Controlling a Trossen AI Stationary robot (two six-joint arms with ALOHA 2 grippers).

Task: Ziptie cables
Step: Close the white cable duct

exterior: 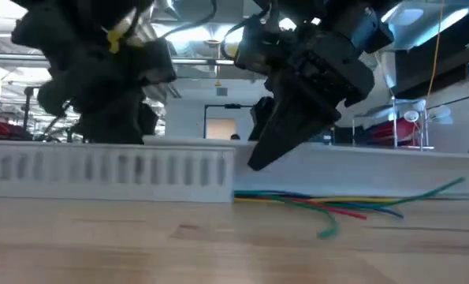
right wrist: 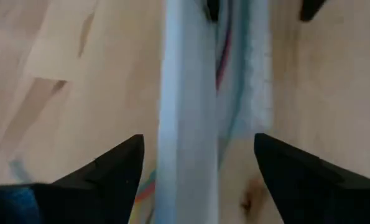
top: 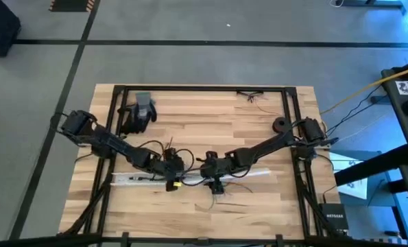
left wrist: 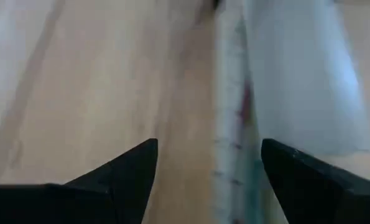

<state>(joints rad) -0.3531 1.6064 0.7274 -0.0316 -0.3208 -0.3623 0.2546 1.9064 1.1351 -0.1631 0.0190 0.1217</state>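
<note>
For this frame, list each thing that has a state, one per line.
Left gripper: open, low over the white strip's edge.
Right gripper: open, fingers astride the strip.
White slotted strip: lying flat on the table.
Cables: loose, unbundled, trailing out of the strip's end onto the table.
Glove: lying at the table's far edge, untouched.

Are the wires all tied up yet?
Not yet. The cables lie loose in the white slotted strip, no tie around them. The left gripper and right gripper hover open over the strip, holding nothing. Bundling and tying are still left.
</note>
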